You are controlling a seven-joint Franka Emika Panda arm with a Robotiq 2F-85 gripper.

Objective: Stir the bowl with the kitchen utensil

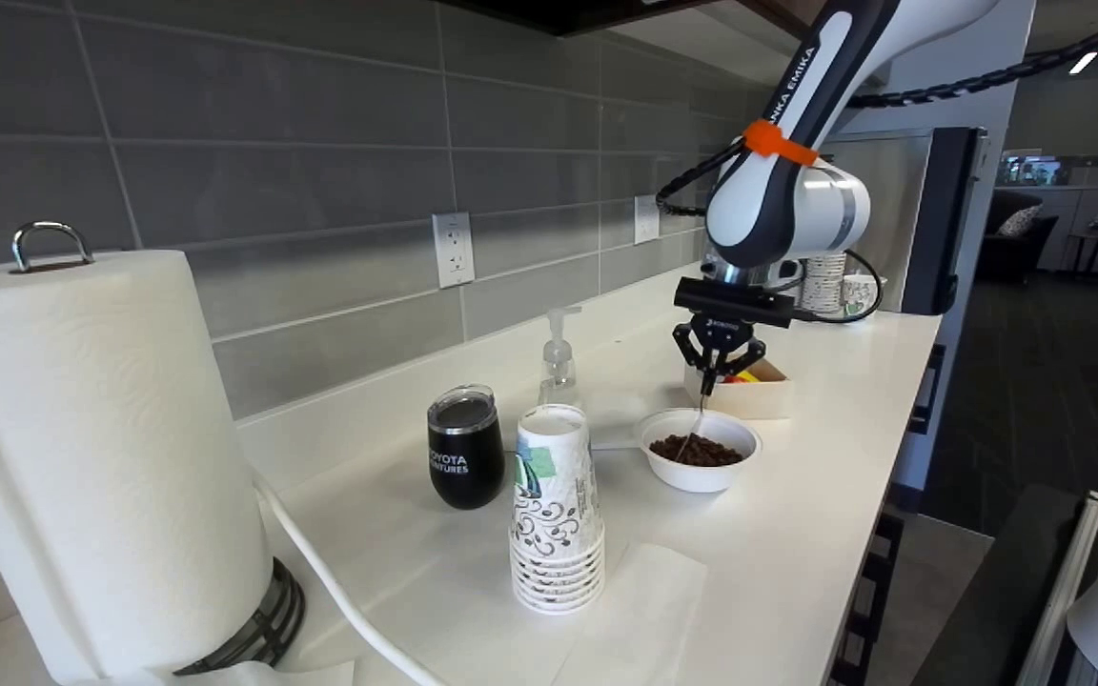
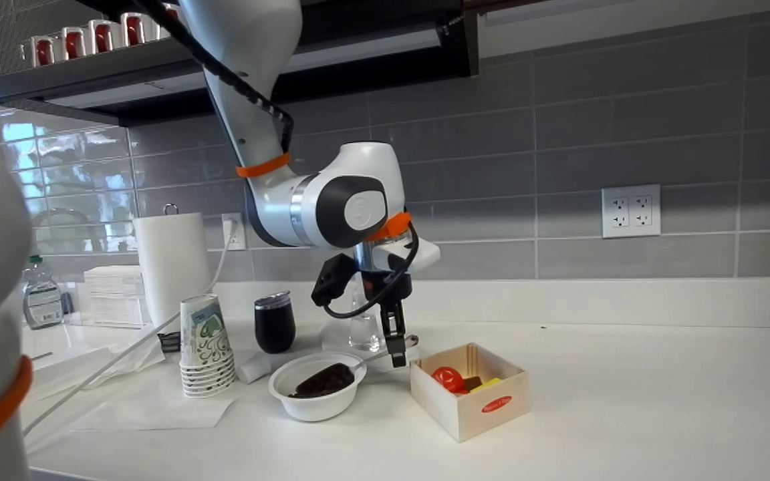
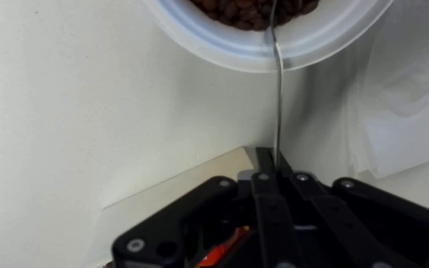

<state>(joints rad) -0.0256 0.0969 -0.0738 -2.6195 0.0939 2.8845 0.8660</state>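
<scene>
The small round white bowl (image 1: 697, 479) stands on the counter with dark brown beans inside. It also shows in an exterior view (image 2: 315, 409) and at the top of the wrist view (image 3: 244, 62), partly cut off. My gripper (image 1: 707, 383) is shut on the handle of the thin metal kitchen utensil (image 3: 280, 93). The fingertips (image 3: 272, 158) are outside the bowl, above the counter. The utensil (image 2: 377, 357) slants down over the rim, and its lower end is in the beans. Its handle end sticks out beyond the gripper (image 2: 397, 357).
A wooden box (image 2: 438, 407) with red and yellow items stands close to the gripper. A paper cup stack (image 1: 557, 514), a black tumbler (image 1: 465, 448) and a soap dispenser (image 1: 558, 367) stand near the bowl. A paper towel roll (image 1: 101, 457) and a flat napkin (image 1: 649, 610) are farther off.
</scene>
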